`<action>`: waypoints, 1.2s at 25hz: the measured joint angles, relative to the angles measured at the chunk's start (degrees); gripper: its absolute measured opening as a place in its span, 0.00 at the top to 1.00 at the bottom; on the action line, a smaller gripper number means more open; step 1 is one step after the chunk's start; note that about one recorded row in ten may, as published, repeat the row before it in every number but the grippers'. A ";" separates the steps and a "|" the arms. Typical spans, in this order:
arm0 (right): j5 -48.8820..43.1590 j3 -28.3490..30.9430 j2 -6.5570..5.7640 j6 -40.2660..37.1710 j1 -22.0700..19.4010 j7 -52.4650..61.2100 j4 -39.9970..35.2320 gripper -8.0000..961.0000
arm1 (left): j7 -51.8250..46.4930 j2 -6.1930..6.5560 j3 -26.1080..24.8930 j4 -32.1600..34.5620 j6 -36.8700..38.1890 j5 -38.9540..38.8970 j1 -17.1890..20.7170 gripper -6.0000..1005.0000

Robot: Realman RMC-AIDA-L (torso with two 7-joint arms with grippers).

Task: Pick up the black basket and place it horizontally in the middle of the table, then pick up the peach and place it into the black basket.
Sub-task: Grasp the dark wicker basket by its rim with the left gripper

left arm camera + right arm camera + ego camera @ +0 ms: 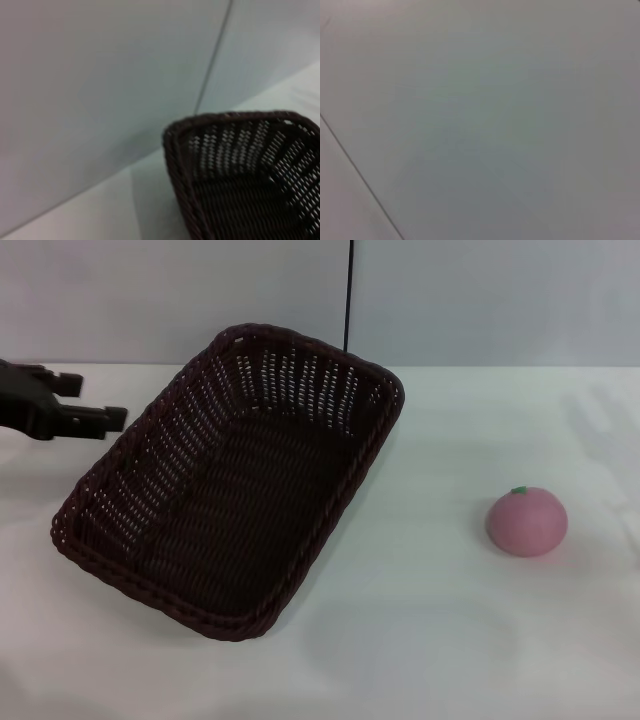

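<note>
The black basket (300, 380) lies empty on the white table (420, 640), left of the middle, turned diagonally with one corner toward the back wall. One of its corners also shows in the left wrist view (240, 175). The pink peach (527, 523) with its green stem bit sits on the table to the right, well apart from the basket. My left gripper (102, 400) is open and empty, just outside the basket's left rim and well above the table. My right gripper is out of view.
A thin dark vertical line (348, 295) runs down the grey wall behind the basket. A faint shadow (600, 430) falls on the table's far right. The right wrist view shows only a plain grey surface.
</note>
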 joint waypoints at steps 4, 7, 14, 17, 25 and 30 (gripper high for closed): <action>0.00 0.40 -0.02 0.14 -0.04 0.00 0.17 0.20 | -1.02 -0.89 0.99 0.38 0.93 3.62 -1.91 0.25; 0.00 0.52 -0.14 0.20 -0.04 0.00 0.17 0.20 | -2.73 -1.11 6.38 -0.35 -2.66 5.55 -2.13 0.25; 0.00 0.82 -0.17 0.63 0.00 -0.38 0.16 0.20 | -4.57 -1.16 11.75 -2.46 -6.74 8.33 -2.26 0.25; 0.00 0.85 -0.17 1.39 0.17 -0.42 0.17 0.20 | -4.58 -1.16 12.08 -3.04 -7.18 8.64 -2.41 0.26; 0.02 0.82 -0.17 2.41 0.22 -0.46 0.25 0.20 | -4.14 -1.03 13.52 -8.40 -8.73 10.09 -4.76 0.26; 0.05 1.02 -0.17 3.08 0.18 -0.75 0.24 0.20 | -4.67 -1.03 13.57 -8.66 -8.32 11.22 -5.25 0.27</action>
